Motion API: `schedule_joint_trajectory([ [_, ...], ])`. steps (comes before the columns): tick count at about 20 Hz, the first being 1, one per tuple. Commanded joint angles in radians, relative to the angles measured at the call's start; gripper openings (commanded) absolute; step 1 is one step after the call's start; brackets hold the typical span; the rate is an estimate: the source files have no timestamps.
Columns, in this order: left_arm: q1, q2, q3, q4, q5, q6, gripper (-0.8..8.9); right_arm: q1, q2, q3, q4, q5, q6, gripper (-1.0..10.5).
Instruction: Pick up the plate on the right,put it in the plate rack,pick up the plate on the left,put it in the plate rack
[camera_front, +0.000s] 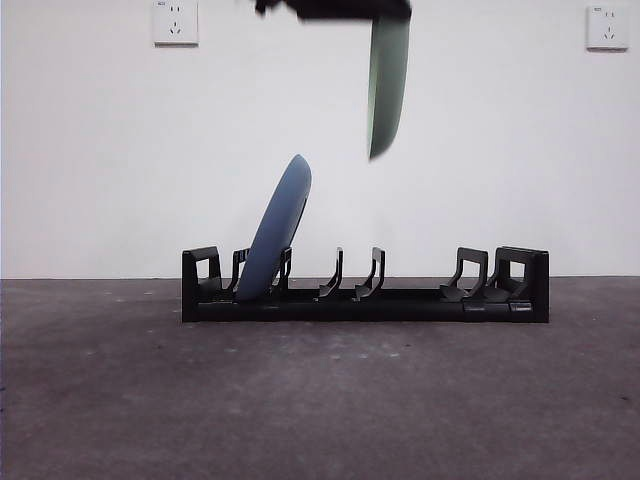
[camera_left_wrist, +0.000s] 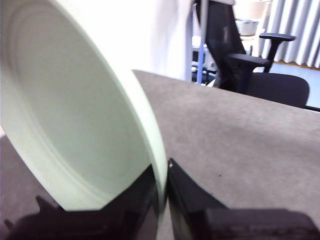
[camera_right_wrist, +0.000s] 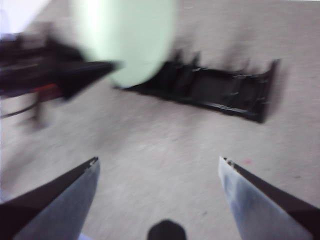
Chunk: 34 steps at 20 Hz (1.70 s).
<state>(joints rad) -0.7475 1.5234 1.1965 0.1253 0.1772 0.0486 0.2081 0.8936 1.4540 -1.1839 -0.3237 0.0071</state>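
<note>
Nearest you in the front view, bare grey table; behind it the plate rack sits broadside, both blocky ends visible. A blue plate stands in the rack's left-hand slots, edge-on to you and tilted, its top leaning right; where its foot seats among the prongs is hard to make out. Above the rack, well clear of it, a pale green plate hangs edge-on, roughly vertical, over the middle of the rack. The left gripper holds it from the top; only a dark blurred strip of it shows, cut off by the frame's upper edge, so you can't read the arm's pose beyond that it comes in from above. Left wrist view settles the grip: the left gripper has its two jaws pinched on the green plate at the rim, one jaw each face; the plate fills the left part of that frame and hides the rack. Right wrist view is motion-blurred: the right gripper has its jaws spread wide with nothing between them, above bare table, looking across at the rack, the green plate and the dark left gripper. The blue plate can't be picked out there.
</note>
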Motion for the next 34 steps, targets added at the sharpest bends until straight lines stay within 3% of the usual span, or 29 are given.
schedule_joint_trajectory([
  [1, 0.020, 0.058, -0.002, 0.062, -0.014, -0.031, -0.08, 0.001, -0.014, -0.006, -0.020, -0.010, -0.008, 4.1],
  [6, 0.060, 0.164, 0.002, 0.132, -0.021, -0.042, -0.09, 0.001, -0.022, -0.006, -0.065, -0.010, -0.015, 4.1],
  [16, 0.097, 0.318, 0.090, 0.129, -0.021, -0.037, -0.09, 0.001, -0.021, -0.006, -0.073, -0.010, -0.023, 4.1],
  [30, 0.111, 0.387, 0.090, 0.034, -0.058, 0.019, 0.01, 0.001, -0.019, -0.006, -0.074, -0.009, -0.038, 4.1],
  [32, 0.105, 0.387, 0.090, 0.035, -0.043, 0.019, 0.59, 0.001, -0.018, -0.006, -0.074, -0.009, -0.038, 4.1],
  [34, 0.100, 0.387, 0.090, 0.034, -0.039, 0.018, 1.96, 0.001, -0.018, -0.006, -0.074, -0.009, -0.038, 4.1],
])
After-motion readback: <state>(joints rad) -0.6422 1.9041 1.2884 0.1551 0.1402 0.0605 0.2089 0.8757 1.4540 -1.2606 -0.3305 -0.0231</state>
